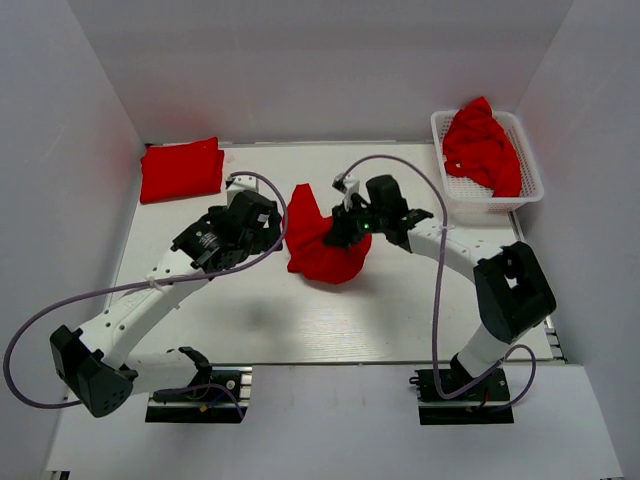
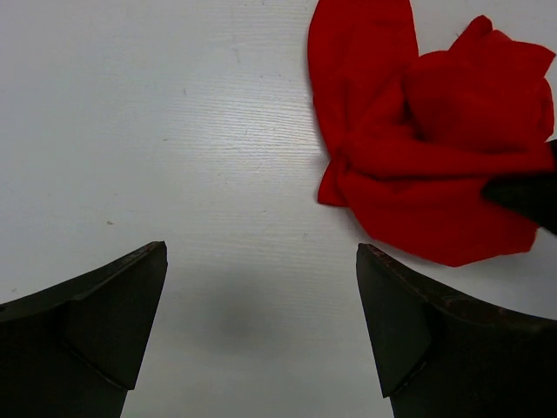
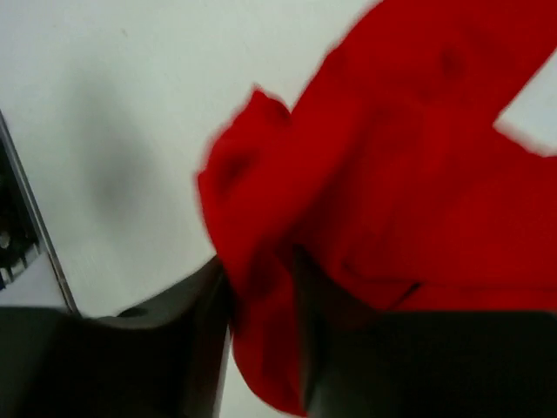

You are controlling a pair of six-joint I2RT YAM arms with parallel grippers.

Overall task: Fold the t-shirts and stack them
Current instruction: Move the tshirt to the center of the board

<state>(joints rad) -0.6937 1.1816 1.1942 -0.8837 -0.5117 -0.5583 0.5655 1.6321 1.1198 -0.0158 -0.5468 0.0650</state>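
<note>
White table [image 1: 380, 320], right gripper [image 3: 261, 313] letting go of crumpled red t-shirt [image 1: 325, 255], left gripper [image 2: 261, 331] spread wide beside it.

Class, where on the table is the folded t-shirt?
In the top view, the folded t-shirt lies flat in the far left corner of the table, well apart from the crumpled t-shirt at the centre.

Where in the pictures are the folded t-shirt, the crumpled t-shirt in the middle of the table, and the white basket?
folded t-shirt [image 1: 181, 170]: top view, middle of the folded cloth.
crumpled t-shirt [image 1: 318, 255]: top view, lower part of the heap.
white basket [image 1: 495, 200]: top view, its near wall.
</note>
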